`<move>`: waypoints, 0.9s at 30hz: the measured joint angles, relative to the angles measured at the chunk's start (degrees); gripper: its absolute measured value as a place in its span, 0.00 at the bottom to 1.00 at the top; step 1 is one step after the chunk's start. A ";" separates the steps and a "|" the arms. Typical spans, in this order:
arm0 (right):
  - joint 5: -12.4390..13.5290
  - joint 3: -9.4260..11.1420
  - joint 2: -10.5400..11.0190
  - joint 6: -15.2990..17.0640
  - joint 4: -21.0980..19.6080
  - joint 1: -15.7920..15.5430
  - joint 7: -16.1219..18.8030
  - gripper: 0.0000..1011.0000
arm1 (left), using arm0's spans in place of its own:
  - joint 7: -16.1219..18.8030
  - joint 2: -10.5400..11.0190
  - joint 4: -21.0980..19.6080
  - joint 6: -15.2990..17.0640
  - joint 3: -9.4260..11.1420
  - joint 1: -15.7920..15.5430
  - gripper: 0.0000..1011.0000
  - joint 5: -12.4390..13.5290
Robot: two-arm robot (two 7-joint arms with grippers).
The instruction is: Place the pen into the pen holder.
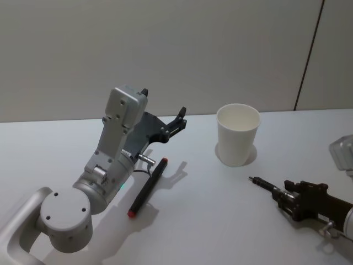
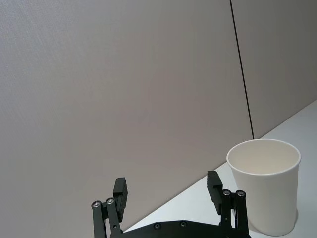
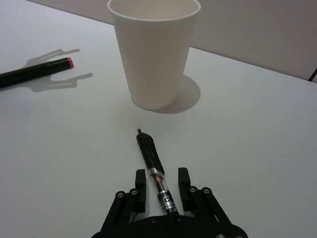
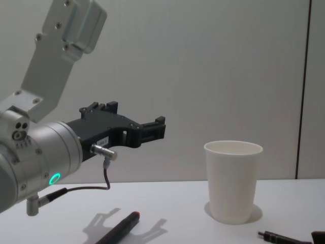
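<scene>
- Your right tool [image 3: 162,181] has the black pen [image 3: 151,153] in it; pinching or not, you cannot tell.
- The pen's label [image 3: 166,198] is not readable.
- The white paper cup [image 3: 154,59] stands upright near the pen tip.
- Your left tool [image 2: 167,186] is raised and spread.

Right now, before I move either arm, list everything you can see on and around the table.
pen holder: one, white paper cup, upright on the table's far side, right of centre, nothing sticking out of it.
red-ended pen: one, black with a red end, lying flat on the table, roughly below the left gripper.
clear-barrelled pen: one, black with a clear section, tip pointing toward the pen holder, rear end at the right gripper.
table: one, white.
wall: one, grey, behind the table.
left gripper: one, black, open and empty, raised above the table, left of the pen holder.
right gripper: one, black, low over the table at the near right.
</scene>
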 joint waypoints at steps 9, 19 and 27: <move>0.00 0.05 0.00 -0.04 -0.02 0.04 0.03 0.15 | 0.00 0.00 0.00 0.00 0.00 0.00 0.99 0.00; 0.03 0.04 0.00 -0.15 -0.02 0.07 0.04 0.11 | 0.00 0.00 0.00 0.00 0.00 0.00 0.99 0.00; 0.60 0.12 -0.05 -2.37 0.20 -0.06 -0.47 0.10 | 0.00 0.00 0.00 0.00 0.00 0.00 0.99 0.00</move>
